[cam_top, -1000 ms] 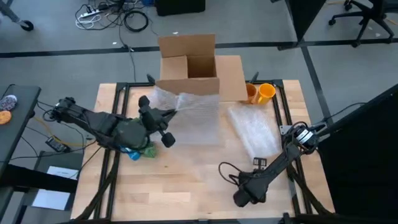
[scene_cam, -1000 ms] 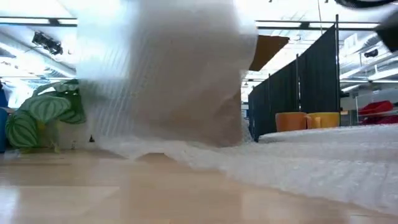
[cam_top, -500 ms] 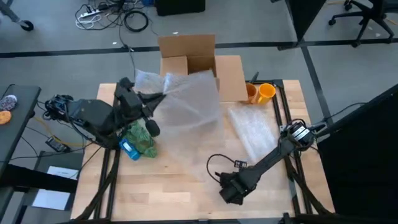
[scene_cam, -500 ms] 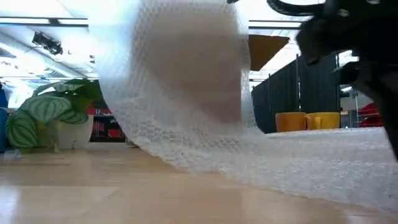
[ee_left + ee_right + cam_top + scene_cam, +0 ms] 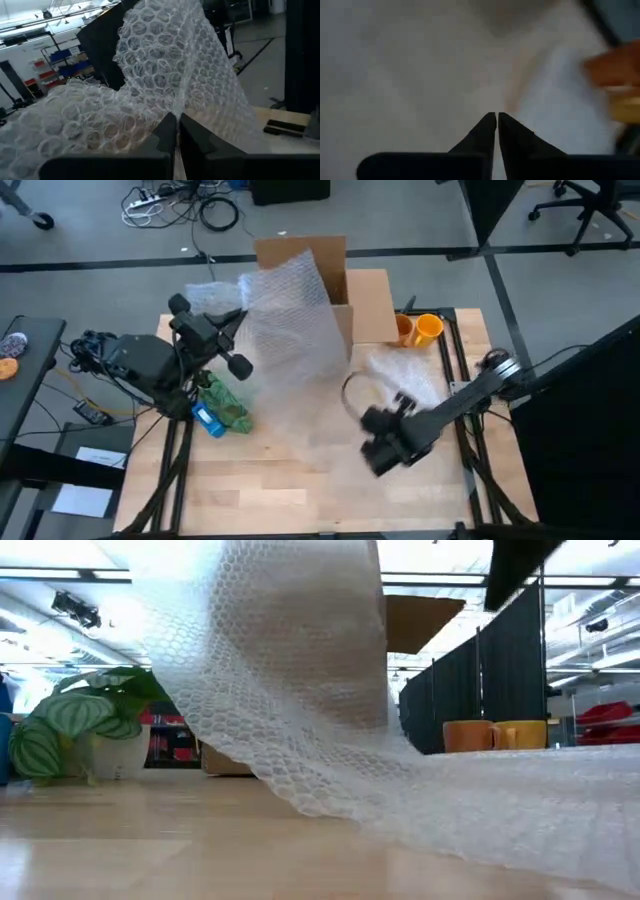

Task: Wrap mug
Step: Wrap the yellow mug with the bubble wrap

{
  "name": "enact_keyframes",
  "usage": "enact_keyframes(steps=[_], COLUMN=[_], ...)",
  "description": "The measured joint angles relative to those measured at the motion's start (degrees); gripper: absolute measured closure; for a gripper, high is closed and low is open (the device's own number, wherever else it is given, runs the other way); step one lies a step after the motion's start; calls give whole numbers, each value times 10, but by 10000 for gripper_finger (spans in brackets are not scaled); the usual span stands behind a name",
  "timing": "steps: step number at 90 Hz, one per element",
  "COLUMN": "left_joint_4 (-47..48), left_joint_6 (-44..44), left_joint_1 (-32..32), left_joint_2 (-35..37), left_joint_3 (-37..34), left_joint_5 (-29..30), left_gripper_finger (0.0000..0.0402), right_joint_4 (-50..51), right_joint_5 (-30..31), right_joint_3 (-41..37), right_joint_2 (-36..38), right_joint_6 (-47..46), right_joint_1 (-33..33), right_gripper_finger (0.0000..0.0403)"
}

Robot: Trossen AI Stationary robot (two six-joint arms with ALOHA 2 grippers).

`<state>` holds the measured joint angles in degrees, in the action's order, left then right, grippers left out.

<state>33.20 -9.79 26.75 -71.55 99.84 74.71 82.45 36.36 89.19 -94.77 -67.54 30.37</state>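
One bubble wrap sheet (image 5: 290,310) hangs pinched in the left hand (image 5: 176,131), upper left; the right hand (image 5: 496,125), pressed together, should pin its lower edge on the desk (image 5: 260,480).

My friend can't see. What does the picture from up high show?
The left gripper lifts a bubble wrap sheet over a wooden table, in front of a cardboard box. Two orange mugs sit at the back right.

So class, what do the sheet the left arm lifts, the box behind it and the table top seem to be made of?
Sheet: clear plastic bubble wrap, with a honeycomb of air cells. Box: brown corrugated cardboard, matte, with open flaps. Table top: pale wood, probably butcher block, with visible plank seams. The left end effector pinches the sheet.
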Motion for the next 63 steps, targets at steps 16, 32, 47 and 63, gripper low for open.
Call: enact_keyframes(steps=[16, 32, 47, 63], left_joint_4=[4, 10, 10, 11], left_joint_6=[2, 3, -3, -3], left_joint_1=[4, 4, 4, 4], left_joint_2=[-1, -1, -1, -1], left_joint_3=[-8, -9, -9, -9], left_joint_5=[-5, -7, -8, -8], left_gripper_finger=[402, 402, 402, 402], right_joint_4=[16, 18, 24, 11], right_joint_5=[3, 2, 15, -2], right_joint_3=[-37, -89, -110, -163], right_joint_2=[107, 164, 182, 175], right_joint_6=[-11, 55, 77, 108], right_joint_1=[-73, -180, -256, -320], right_gripper_finger=[403, 403, 401, 401])
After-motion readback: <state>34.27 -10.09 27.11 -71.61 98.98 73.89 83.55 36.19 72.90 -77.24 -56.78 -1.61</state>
